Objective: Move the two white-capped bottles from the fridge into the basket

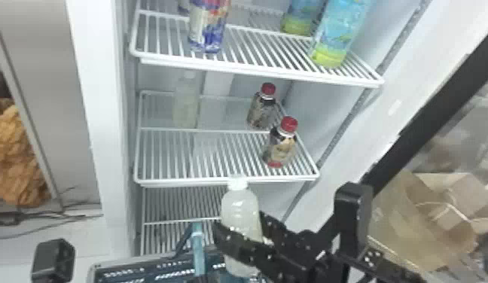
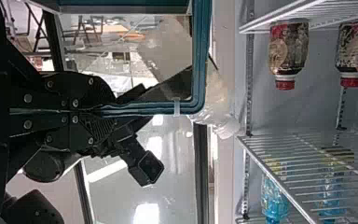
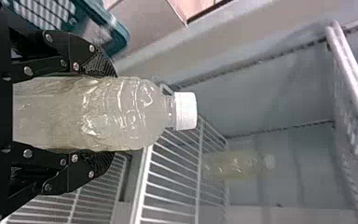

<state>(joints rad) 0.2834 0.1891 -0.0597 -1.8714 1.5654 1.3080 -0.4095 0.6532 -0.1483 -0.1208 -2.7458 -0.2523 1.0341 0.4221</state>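
In the head view my right gripper [image 1: 240, 226] is shut on a white-capped bottle [image 1: 240, 207], upright in front of the fridge's lower shelves, beside the basket handle [image 1: 198, 250]. In the right wrist view the right gripper [image 3: 112, 116] has its fingers on both sides of this bottle [image 3: 121, 114]. The other white-capped bottle [image 1: 185, 101] stands at the back left of the middle shelf. My left gripper [image 1: 205, 279] is at the bottom edge of the head view; in the left wrist view the left gripper [image 2: 105, 111] is closed around the teal handle [image 2: 144, 108]. The basket [image 1: 122, 268] sits below.
Two red-capped bottles [image 1: 280, 146] stand on the right of the middle shelf [image 1: 217, 150]. Above them, the upper shelf [image 1: 254, 67] holds a can [image 1: 208, 28] and blue bottles [image 1: 335, 34]. The fridge's white side frame [image 1: 100, 131] rises at the left.
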